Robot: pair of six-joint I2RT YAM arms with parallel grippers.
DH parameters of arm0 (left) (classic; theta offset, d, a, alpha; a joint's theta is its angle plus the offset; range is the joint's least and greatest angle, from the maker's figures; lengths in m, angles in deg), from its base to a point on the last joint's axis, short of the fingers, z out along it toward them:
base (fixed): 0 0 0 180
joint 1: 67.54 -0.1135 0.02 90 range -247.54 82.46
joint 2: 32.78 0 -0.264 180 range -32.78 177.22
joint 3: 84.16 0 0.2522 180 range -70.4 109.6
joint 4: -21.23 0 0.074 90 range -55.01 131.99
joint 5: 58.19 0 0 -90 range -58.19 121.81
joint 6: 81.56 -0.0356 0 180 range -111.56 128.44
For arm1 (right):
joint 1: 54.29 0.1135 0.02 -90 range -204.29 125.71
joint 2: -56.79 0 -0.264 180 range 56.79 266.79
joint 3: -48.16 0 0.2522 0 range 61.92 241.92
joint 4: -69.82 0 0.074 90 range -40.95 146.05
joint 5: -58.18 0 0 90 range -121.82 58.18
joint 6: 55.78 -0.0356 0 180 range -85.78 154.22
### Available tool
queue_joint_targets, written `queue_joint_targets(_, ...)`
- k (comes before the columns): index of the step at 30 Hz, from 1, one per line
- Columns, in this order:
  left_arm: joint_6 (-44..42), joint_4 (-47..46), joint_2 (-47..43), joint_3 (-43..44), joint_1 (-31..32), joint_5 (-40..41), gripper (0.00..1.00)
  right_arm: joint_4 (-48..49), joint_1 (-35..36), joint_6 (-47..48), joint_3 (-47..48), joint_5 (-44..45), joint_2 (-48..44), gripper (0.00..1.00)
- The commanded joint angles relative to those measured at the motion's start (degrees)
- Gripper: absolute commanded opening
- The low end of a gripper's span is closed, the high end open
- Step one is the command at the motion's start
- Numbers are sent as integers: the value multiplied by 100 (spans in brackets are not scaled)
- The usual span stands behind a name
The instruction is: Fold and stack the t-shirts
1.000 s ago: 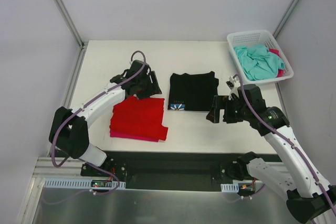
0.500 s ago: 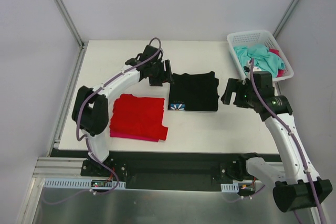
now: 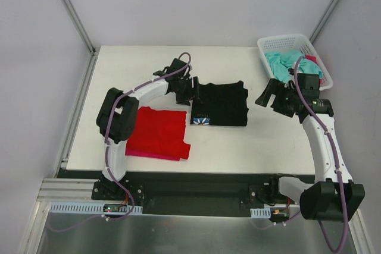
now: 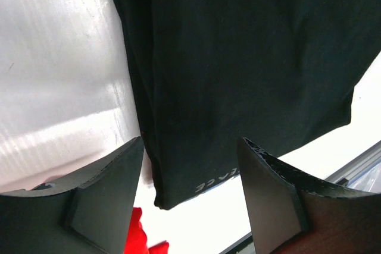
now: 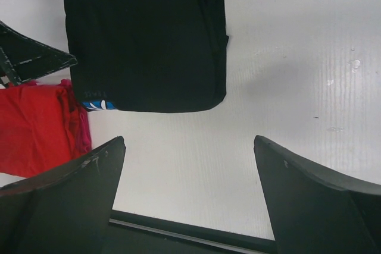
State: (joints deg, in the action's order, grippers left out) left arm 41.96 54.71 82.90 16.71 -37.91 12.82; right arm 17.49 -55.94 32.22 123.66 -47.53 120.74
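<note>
The black t-shirt [image 3: 219, 104] lies folded at the table's middle, with its blue daisy print [image 3: 201, 120] showing at the near left corner. The red t-shirt [image 3: 156, 132] lies folded on a pink one [image 3: 146, 154] to its left. The teal t-shirt [image 3: 292, 66] is crumpled in the basket beside a bit of pink cloth [image 3: 314, 60]. My left gripper [image 3: 189, 90] is open and empty over the black shirt's left edge [image 4: 238, 57]. My right gripper [image 3: 266, 96] is open and empty above bare table, right of the black shirt [image 5: 146, 40].
The white mesh basket [image 3: 269, 43] stands at the back right corner. The table's near edge [image 5: 190, 233] shows as a dark strip in the right wrist view. The red stack [image 5: 33, 129] and a left finger [image 5: 30, 57] show there too.
My left gripper has moved from the red stack's back edge over to the black shirt's left edge. My right gripper has pulled back to the right, away from the black shirt and nearer the basket.
</note>
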Motion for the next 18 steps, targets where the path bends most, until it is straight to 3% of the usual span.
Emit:
queue_joint_targets(1, 128, -557, 60, -176, -1, -281, 64, 244, -107, -186, 330, -503, 101, 93)
queue_joint_targets(13, 621, -1954, 157, -1038, -1, -562, 64, 227, -160, -362, 567, -996, 83, 93)
queue_joint_targets(18, 972, -3181, 244, -1477, -1, -800, 64, 314, -186, -415, 568, -1197, 153, 93)
